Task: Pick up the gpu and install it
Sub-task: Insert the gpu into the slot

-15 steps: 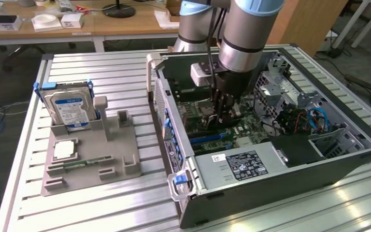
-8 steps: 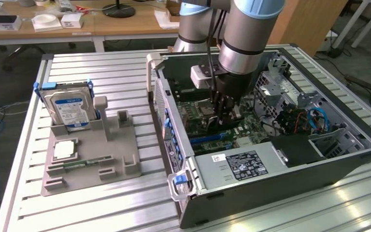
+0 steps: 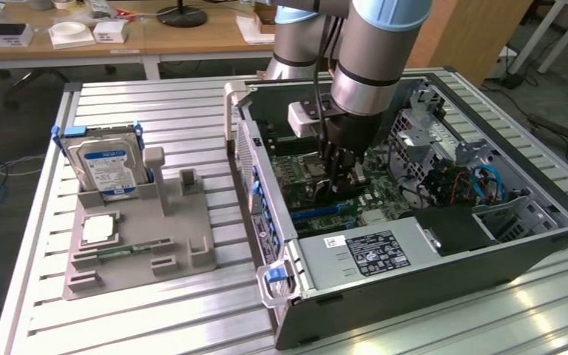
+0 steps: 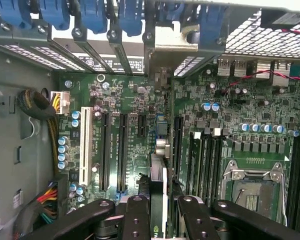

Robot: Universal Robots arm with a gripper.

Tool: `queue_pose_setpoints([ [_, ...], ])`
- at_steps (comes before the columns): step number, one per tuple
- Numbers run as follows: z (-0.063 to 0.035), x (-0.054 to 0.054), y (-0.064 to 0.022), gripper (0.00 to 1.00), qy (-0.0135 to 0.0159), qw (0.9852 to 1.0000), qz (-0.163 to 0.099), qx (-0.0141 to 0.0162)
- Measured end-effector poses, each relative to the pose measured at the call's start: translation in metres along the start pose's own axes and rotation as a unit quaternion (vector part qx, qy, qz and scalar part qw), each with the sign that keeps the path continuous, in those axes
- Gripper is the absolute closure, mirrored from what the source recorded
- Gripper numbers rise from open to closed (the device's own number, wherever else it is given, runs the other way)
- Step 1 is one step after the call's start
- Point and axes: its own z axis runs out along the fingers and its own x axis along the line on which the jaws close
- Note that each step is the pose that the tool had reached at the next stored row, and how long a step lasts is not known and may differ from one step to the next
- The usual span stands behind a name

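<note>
Arm reaches down into the open computer case point(image 3: 521, 244), which lies on its side on the slatted desk point(image 3: 146, 318)

- End effector point(image 3: 342, 174) low over the motherboard point(image 4: 140, 100), closed on the gpu point(image 4: 158, 175). From the wrist view the card is seen edge-on, clamped between the two inner fingers point(image 4: 136, 217), with a logo on its top edge
- Card's long edge runs parallel to the black expansion slots point(image 4: 105, 150). It stands between those slots and the CPU socket point(image 4: 252, 187), its far end pointing at the rear bracket openings of the case
- Grey holder point(image 3: 180, 244) at the exterior view's left, well apart from the case, carries the hard drive point(image 3: 106, 166) and a small memory stick point(image 3: 116, 254); no card stands in it

Progress, as judged: pick-up done, carry into the case done, card lined up with the slot row. Insertion is the step in hand. The card hides the connector beneath it, so cannot tell whether its edge has entered a slot or hangs just above. Seating and release not yet shown as done
</note>
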Motion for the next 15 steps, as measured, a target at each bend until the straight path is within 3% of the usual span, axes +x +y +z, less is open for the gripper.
queue_pose_setpoints([
  [15, 0.0057, 0.0000, 0.0036, 0.74, -0.0002, 1.0000, 0.000, 0.0001],
])
